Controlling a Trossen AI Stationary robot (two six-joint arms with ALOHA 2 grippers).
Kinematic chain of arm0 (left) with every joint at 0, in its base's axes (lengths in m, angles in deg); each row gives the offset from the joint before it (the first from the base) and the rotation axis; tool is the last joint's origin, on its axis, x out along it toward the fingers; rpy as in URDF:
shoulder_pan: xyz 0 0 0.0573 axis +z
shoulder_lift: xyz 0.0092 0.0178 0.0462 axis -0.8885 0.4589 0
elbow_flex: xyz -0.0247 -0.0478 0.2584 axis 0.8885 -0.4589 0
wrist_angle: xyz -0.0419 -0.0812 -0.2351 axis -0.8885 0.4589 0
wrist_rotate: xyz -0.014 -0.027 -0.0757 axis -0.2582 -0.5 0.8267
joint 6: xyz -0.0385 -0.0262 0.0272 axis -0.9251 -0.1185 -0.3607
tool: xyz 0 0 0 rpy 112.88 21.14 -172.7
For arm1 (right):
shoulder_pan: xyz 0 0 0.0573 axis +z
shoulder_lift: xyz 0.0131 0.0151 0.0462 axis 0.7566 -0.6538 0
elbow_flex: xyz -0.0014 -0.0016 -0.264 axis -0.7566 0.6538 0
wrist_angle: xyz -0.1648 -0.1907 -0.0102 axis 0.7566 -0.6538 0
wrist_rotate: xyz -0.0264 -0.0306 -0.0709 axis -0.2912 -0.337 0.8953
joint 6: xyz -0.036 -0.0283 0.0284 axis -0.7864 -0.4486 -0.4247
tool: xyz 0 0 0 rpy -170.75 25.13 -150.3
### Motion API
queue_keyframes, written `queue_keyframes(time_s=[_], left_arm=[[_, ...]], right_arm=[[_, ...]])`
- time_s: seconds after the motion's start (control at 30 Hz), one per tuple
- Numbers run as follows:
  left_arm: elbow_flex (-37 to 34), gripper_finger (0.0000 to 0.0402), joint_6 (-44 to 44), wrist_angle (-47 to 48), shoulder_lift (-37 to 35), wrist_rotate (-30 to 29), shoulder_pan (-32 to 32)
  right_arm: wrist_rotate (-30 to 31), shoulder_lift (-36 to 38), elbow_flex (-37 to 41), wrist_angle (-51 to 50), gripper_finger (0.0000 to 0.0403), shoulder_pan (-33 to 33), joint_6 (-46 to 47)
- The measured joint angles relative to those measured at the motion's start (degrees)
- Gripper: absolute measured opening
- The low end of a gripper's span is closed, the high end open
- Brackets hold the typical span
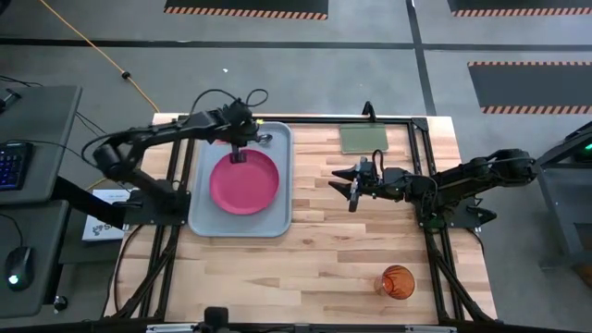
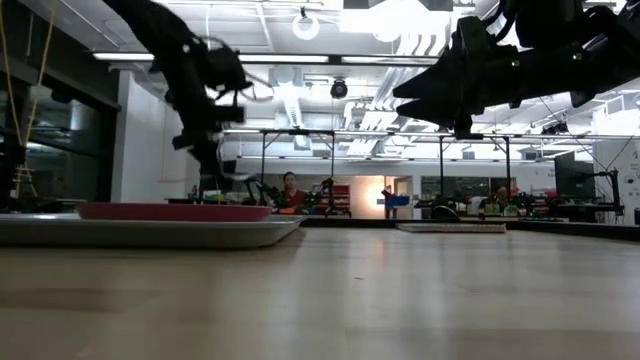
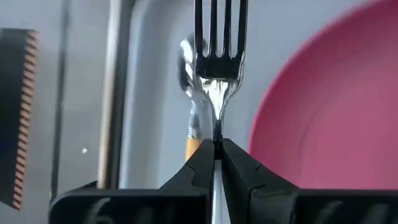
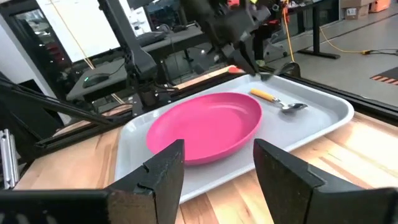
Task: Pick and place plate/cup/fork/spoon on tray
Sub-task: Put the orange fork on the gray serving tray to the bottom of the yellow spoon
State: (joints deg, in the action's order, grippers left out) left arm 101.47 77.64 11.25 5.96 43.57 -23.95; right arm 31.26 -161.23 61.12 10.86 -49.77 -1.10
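Observation:
The light blue-grey tray [image 1: 205,217] lies at the table's left and bears the pink plate [image 1: 244,181]. The spoon [image 1: 265,139] lies in the tray's far right corner, its orange-tan handle [image 4: 263,94] on the tray floor. My left gripper [image 1: 239,155] hangs above the tray's far part, between plate and spoon, shut on the fork [image 3: 219,43]. My right gripper [image 1: 351,191] stands open at mid-table, to the tray's right, nothing between its fingers [image 4: 163,171]. The red-orange cup [image 1: 398,281] stands upright near the front right. My left gripper pinches the fork's silver neck [image 3: 217,127] just behind the tines, between its two fingertips. The fingers slant downward and lie along the fork, whose tines stick out beyond them. The handle's end shows behind the fingers. The fork is held clear above the tray floor.
A flat green rectangle [image 1: 363,139] lies at the table's far edge, right of the tray. Bare wood spreads between the tray and the cup. People sit in the room beyond the table's far edge [image 2: 291,192].

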Motion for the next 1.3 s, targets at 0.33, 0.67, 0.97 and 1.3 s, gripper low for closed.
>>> queue_keyframes(time_s=[0.33,0.67,0.97,1.3], left_arm=[[0.0,0.0007,5.65,-8.31,10.29,0.79,2.27],[0.0,0.0007,8.17,-7.47,14.26,2.17,3.2],[0.0,0.0008,8.07,-6.64,14.55,5.14,3.31],[0.02,0.0033,8.04,-6.53,14.55,3.2,3.31]], right_arm=[[0.07,0.0,0.0,-1.35,0.0181,0.0,1.09],[0.07,0.0,0.0,-2.39,0.0181,0.0,1.49],[0.07,0.0,0.0,-2.43,0.0181,0.0,1.49],[0.07,0.0,0.0,-2.43,0.0181,0.0,2.28]])
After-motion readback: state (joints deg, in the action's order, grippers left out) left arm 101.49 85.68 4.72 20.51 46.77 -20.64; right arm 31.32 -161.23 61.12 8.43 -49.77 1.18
